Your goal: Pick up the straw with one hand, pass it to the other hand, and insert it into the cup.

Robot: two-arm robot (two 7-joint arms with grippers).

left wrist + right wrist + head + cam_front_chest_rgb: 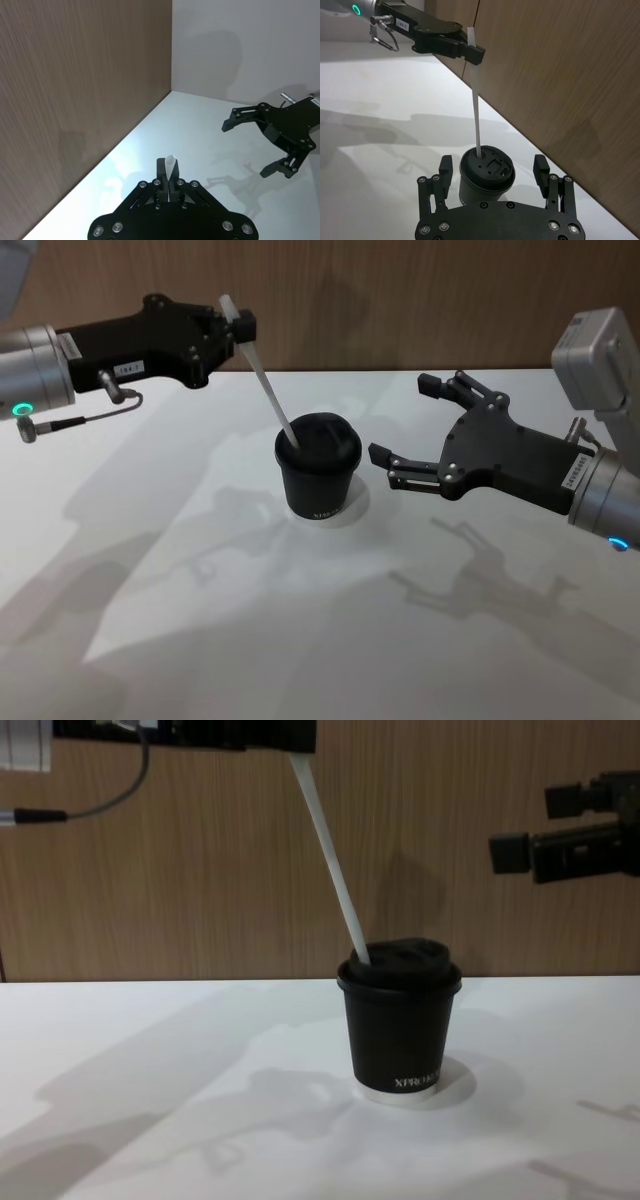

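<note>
Handover done | left tool (243, 328) pinching long thin white plastic straw (268, 386), tip in black lidded paper cup (318, 472) on white counter (200, 640) | right tool (408, 430) spread beside cup | left: seat, release

One straw (262, 373), one cup (317, 473) with one lid (320, 443), and two grippers, left (238, 328) and right (412, 423), over one table (200, 620).

The cup (400, 1030) bears white lettering beginning "XPR" low down.
</note>
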